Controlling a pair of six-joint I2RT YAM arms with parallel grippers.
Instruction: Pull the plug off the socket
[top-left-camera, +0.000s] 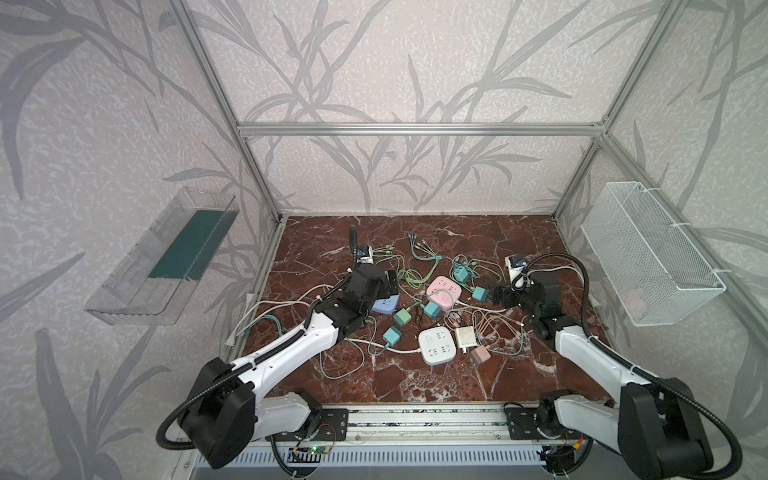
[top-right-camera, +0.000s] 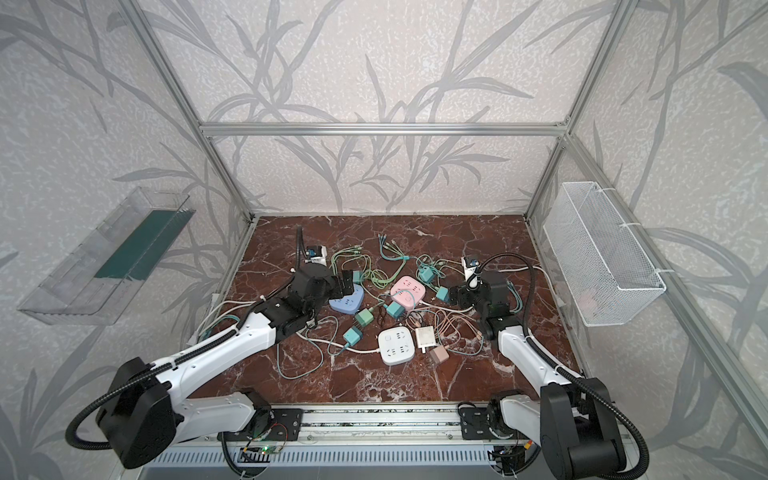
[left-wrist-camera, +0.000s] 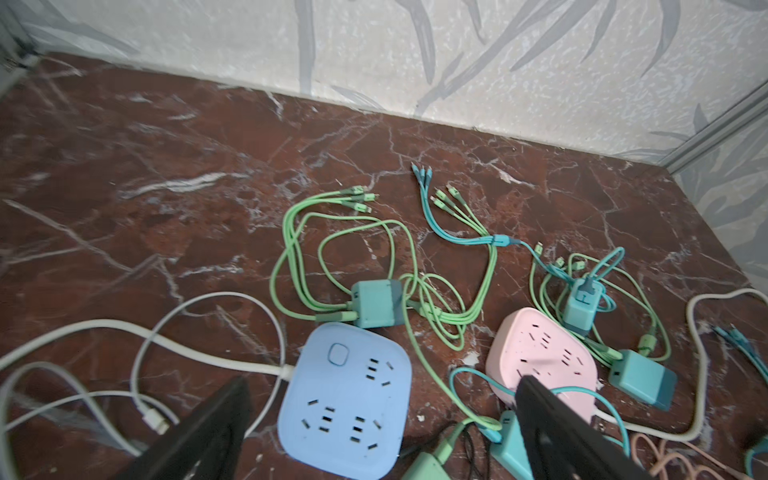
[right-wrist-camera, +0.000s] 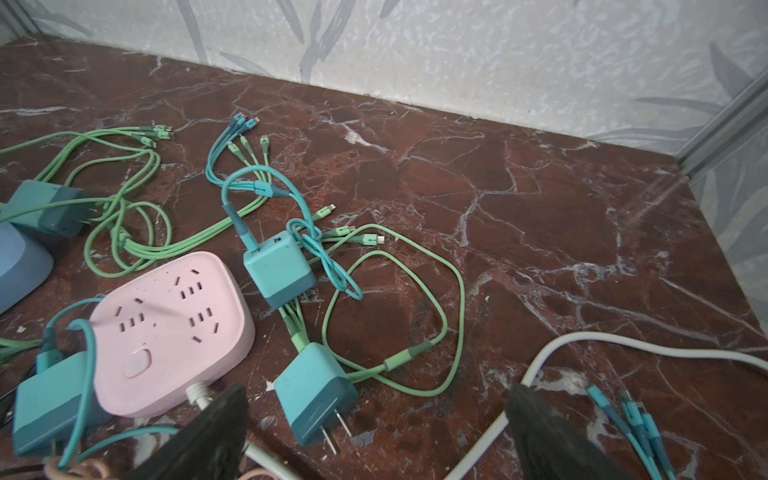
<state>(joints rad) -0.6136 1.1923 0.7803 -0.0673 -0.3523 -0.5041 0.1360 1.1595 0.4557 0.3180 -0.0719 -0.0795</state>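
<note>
My left gripper (left-wrist-camera: 380, 388) is open, its black fingers (left-wrist-camera: 216, 419) straddling the blue socket (left-wrist-camera: 345, 395), whose holes are all empty. A teal plug (left-wrist-camera: 374, 303) lies loose just beyond that socket. My right gripper (right-wrist-camera: 376, 397) is also open. Another teal plug (right-wrist-camera: 316, 390) rests on the marble between its fingers with bare prongs, touching neither finger. The pink socket (right-wrist-camera: 170, 328) beside it has empty holes. In both top views the left gripper (top-left-camera: 390, 282) is over the blue socket (top-left-camera: 384, 306), and the right gripper (top-left-camera: 496, 295) is by that teal plug (top-left-camera: 482, 294).
A white socket (top-left-camera: 436, 345), a white adapter (top-left-camera: 464, 336) and a pinkish adapter (top-left-camera: 480, 354) lie nearer the front. Green and teal cables (left-wrist-camera: 345, 245) tangle across the middle, and a white cord (right-wrist-camera: 623, 345) loops to the right. A clear shelf (top-left-camera: 166, 257) and a wire basket (top-left-camera: 648, 253) hang on the side walls.
</note>
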